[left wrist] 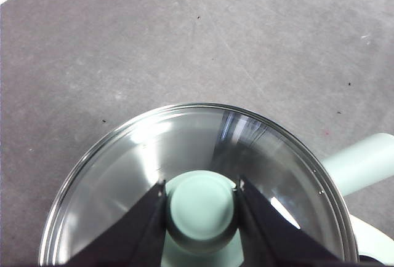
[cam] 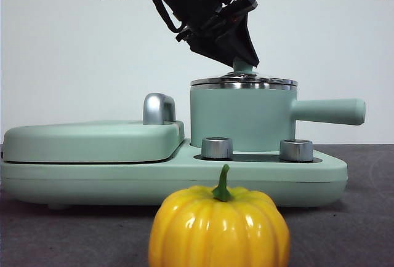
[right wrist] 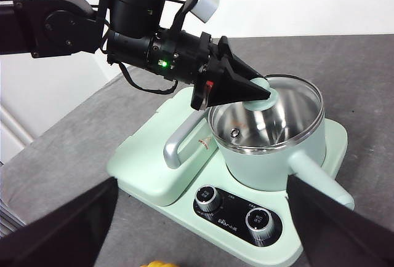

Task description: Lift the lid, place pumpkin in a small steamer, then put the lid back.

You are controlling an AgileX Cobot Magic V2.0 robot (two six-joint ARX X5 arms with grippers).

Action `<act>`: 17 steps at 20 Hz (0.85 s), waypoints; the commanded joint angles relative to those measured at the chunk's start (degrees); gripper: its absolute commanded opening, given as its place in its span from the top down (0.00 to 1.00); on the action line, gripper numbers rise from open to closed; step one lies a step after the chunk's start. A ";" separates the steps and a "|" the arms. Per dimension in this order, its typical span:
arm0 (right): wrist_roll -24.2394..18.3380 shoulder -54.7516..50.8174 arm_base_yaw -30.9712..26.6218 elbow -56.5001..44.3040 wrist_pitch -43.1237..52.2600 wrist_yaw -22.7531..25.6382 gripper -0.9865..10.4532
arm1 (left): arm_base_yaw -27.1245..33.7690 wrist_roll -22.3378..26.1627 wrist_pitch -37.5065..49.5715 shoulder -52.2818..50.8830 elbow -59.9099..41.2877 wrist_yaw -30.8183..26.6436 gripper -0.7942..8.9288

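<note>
Right now the left gripper [cam: 241, 64] has its jaws pressed against either side of the small mint-green knob [left wrist: 202, 211] of the lid [left wrist: 184, 156], which sits on the rim of the small steamer [cam: 243, 119] on the right half of the mint-green cooker base [cam: 184, 178]. The main risk, as I judge it, lies in that grip: the knob is smooth and rounded, and the arm comes down at a slant, so a pull that is not straight up could let the knob slide out of the jaws or tip the glass disc so its steel rim catches on the pot. A dropped lid could land on the two steel dials [cam: 217, 147] just in front of the pot, or roll toward the pumpkin [cam: 219, 227], which waits on the grey table [cam: 369, 218] nearer the camera, well apart from the cooker. A snagged rim might also drag the light pot by its long handle [cam: 329, 111], which points right. The right gripper [right wrist: 197, 230] hangs back on the near side with its jaws spread wide, holding nothing.
</note>
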 commanded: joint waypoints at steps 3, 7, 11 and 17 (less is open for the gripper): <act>0.11 0.20 0.09 0.94 0.37 0.09 0.53 | -0.92 -0.04 -0.63 0.63 2.84 0.72 0.90; 0.22 0.20 0.09 0.94 0.35 0.07 0.53 | -0.90 -0.09 -6.82 0.50 8.98 0.74 0.90; 1.05 1.07 0.09 1.09 -1.09 0.07 0.53 | -0.85 -0.13 -12.59 0.07 15.04 0.76 0.90; 1.22 7.82 3.52 3.04 -3.89 -0.57 0.53 | 1.25 -0.07 -14.56 -5.44 15.28 0.76 0.90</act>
